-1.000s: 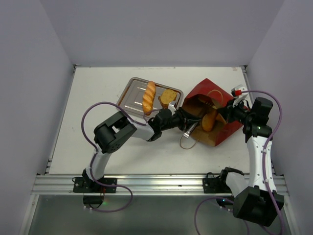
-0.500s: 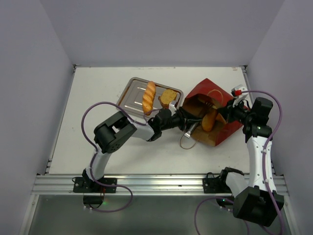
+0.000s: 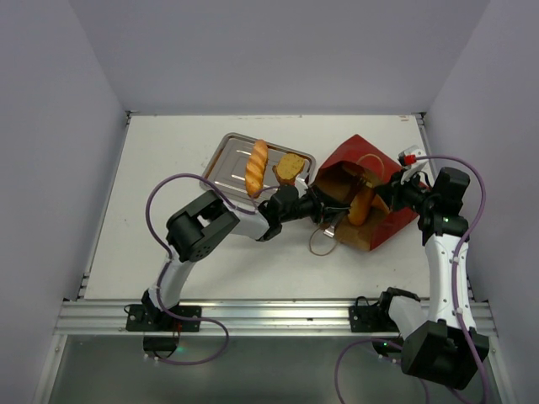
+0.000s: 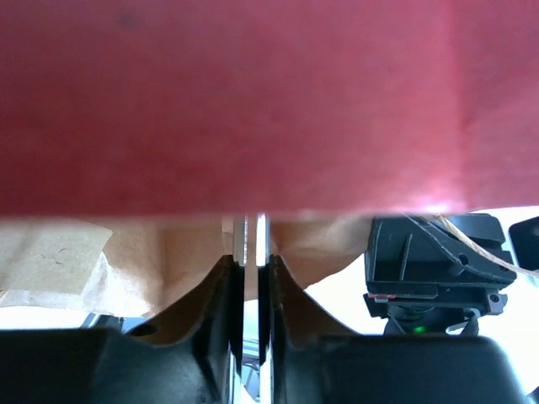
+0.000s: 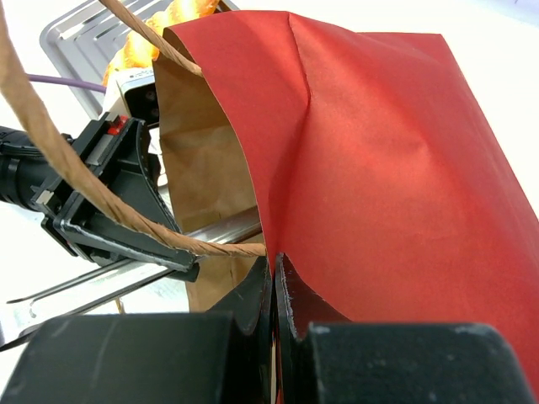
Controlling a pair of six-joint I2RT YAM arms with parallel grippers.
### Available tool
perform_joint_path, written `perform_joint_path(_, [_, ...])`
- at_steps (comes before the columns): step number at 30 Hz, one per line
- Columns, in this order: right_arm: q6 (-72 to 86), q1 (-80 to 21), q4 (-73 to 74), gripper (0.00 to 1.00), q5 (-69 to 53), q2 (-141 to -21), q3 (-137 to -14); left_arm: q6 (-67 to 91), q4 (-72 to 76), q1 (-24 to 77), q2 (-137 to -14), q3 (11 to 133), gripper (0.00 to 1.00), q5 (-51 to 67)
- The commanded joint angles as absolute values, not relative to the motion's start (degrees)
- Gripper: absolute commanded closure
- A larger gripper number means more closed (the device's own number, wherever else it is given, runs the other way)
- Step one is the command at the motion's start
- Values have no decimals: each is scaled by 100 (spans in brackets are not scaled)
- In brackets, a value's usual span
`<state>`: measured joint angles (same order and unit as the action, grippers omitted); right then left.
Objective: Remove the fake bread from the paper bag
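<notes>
A golden loaf of the fake bread (image 3: 361, 205) is lying inside the open mouth of the paper bag (image 3: 352, 156), resting against its tan lining. The bag is lying on its side on the right part of the counter (image 3: 160, 168), its mouth facing the near left. Two more pieces, a long baguette (image 3: 257, 167) and a toast slice (image 3: 290, 167), are sitting on the steel tray (image 3: 221, 164) just left of the bag.

My left fingers (image 4: 232, 290) are squeezing a pair of metal tongs that reach into the bag, with the red paper filling the view above. My right fingers (image 5: 263, 290) are pinching the red wall at the bag's right rim, closed tight on it. A twine handle (image 5: 101, 202) is crossing in front of my right wrist camera.
</notes>
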<state>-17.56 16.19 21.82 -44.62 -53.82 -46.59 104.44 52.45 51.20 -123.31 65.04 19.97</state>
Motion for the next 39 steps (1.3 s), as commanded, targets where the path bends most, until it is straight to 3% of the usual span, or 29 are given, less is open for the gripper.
perform_joint_path(1, [-1661,1617,2048,99,-4799,-5238,-4658,10441,5440,5133,-12340,6697,86,1969])
perform_joint_path(6, [-1644,1617,2039,98,-4781,-5212,-4658,10205,5415,5124,-12165,6627,100,1995])
perform_joint_path(39, [-1389,1617,1731,99,-3999,-5186,-4553,8842,4992,5106,-9844,4729,100,2847])
